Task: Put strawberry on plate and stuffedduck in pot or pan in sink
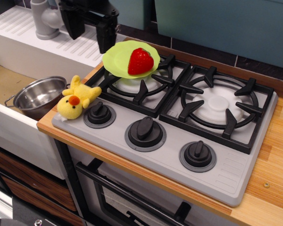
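The red strawberry [140, 61] lies on the lime-green plate [117, 60], which rests on the back left burner grate. The yellow stuffedduck [77, 98] lies at the stove's front left corner, beside the left knob. The steel pot [39, 95] stands in the sink [4, 84] just left of the duck. My gripper [88, 38] hangs open and empty above the drainboard, left of the plate and behind the duck, its two black fingers [105, 39] pointing down.
A grey faucet [46, 19] stands on the ribbed drainboard [23, 26] behind the gripper. Three black knobs [145, 128] line the stove front. The right burner grate [219, 104] is bare. Wooden counter [273, 174] runs on the right.
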Action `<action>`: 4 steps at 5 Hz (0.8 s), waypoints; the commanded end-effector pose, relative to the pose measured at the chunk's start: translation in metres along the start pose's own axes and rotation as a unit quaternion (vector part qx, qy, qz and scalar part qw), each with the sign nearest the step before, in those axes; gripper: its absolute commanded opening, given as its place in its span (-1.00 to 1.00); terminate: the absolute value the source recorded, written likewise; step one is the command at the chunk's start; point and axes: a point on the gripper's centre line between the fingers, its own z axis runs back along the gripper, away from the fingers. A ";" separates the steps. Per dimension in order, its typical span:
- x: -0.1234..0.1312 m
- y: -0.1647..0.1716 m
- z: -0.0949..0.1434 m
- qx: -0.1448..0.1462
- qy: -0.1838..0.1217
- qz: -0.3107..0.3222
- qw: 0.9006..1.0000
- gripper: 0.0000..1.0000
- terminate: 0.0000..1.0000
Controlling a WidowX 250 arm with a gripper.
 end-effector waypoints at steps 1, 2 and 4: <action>-0.005 0.009 0.005 0.019 -0.043 0.014 0.999 1.00 -1.00; -0.011 0.007 -0.007 0.007 -0.058 0.024 0.998 1.00 -1.00; -0.019 0.006 -0.021 0.001 -0.065 0.037 0.997 1.00 -1.00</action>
